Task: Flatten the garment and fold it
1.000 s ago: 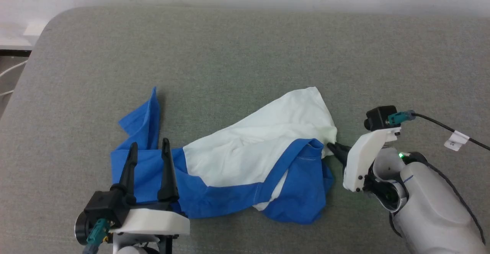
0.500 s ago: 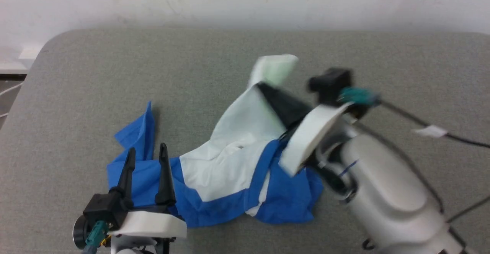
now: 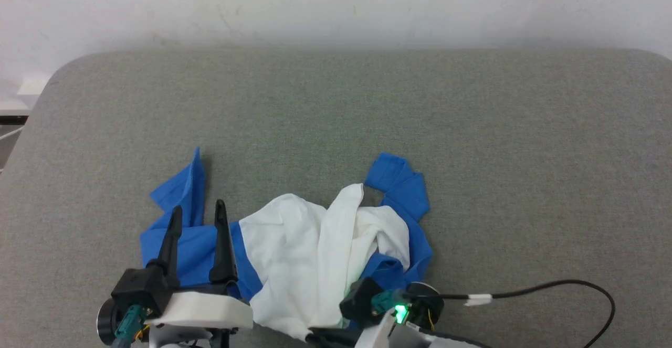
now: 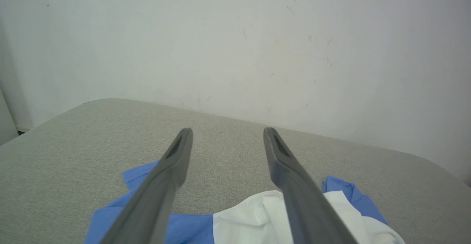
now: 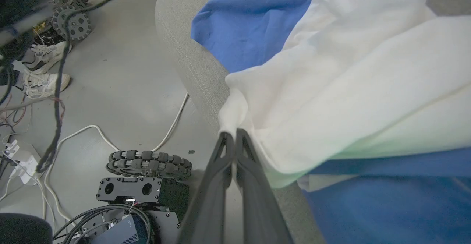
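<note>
6 o'clock: right tool (image 5: 230, 135) pinched tight on a white edge of the garment (image 3: 294, 253), at the near rim of the grey surface (image 3: 367, 101). 7 o'clock: left tool (image 3: 198, 206) spread wide, holding nothing, above the garment's blue end. Garment bunched and wrinkled, white middle, long axis 9-to-3. Blue sleeves poke toward 11 and 1.

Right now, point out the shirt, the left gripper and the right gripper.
shirt (image 3: 294, 243), head view, on its white body.
left gripper (image 4: 227, 130), left wrist view, midway between its open fingertips.
right gripper (image 5: 232, 133), right wrist view, between fingertips shut on the shirt's white edge.
</note>
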### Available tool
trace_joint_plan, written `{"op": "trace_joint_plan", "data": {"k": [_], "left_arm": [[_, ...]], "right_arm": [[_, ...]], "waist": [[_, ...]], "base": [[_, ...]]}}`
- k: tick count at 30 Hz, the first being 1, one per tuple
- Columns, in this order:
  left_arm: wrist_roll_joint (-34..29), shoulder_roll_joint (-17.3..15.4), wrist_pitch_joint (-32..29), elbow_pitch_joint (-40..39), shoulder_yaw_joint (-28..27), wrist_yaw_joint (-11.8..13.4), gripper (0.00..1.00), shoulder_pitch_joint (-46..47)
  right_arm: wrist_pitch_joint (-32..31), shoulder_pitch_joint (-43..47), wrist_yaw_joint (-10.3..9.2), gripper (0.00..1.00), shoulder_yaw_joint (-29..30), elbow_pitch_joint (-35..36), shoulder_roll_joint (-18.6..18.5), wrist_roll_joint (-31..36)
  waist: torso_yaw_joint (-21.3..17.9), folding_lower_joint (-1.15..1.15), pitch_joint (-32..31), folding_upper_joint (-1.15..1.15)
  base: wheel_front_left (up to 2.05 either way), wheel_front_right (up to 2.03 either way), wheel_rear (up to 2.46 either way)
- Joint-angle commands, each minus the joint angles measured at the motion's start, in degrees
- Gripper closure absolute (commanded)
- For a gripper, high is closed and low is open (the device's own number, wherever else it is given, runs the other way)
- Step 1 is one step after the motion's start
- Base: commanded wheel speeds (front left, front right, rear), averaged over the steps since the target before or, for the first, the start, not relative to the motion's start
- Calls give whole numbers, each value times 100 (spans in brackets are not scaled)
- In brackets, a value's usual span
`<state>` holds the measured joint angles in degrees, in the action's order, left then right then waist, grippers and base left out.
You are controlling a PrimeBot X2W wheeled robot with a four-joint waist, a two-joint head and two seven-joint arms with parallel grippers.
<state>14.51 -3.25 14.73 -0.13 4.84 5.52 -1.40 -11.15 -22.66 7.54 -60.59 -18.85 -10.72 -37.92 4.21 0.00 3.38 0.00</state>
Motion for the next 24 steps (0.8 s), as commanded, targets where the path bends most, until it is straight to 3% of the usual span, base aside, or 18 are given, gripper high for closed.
{"op": "trace_joint_plan", "data": {"k": [1,6,11,18,24], "left_arm": [[-36,17,27,13,-29,-20,0,-73],[-31,22,27,35,-67,-16,0,-110],[-12,25,27,48,-83,-25,0,-126],[-10,30,27,20,-36,-23,0,-53],[8,34,27,-47,36,-28,0,67]], "right_arm": [[211,19,-5,0,47,93,-42,-2],[1099,91,-5,0,734,481,-185,330],[1441,345,-5,0,1585,911,-213,536],[834,492,-5,0,3174,483,-273,869],[35,8,-5,0,3593,-581,-313,901]], "waist": [[-27,0,18,0],[-63,0,-7,0],[-56,0,-50,0],[76,0,-8,0],[288,0,236,0]], "base": [[0,0,0],[0,0,0],[0,0,0],[0,0,0],[0,0,0]]}}
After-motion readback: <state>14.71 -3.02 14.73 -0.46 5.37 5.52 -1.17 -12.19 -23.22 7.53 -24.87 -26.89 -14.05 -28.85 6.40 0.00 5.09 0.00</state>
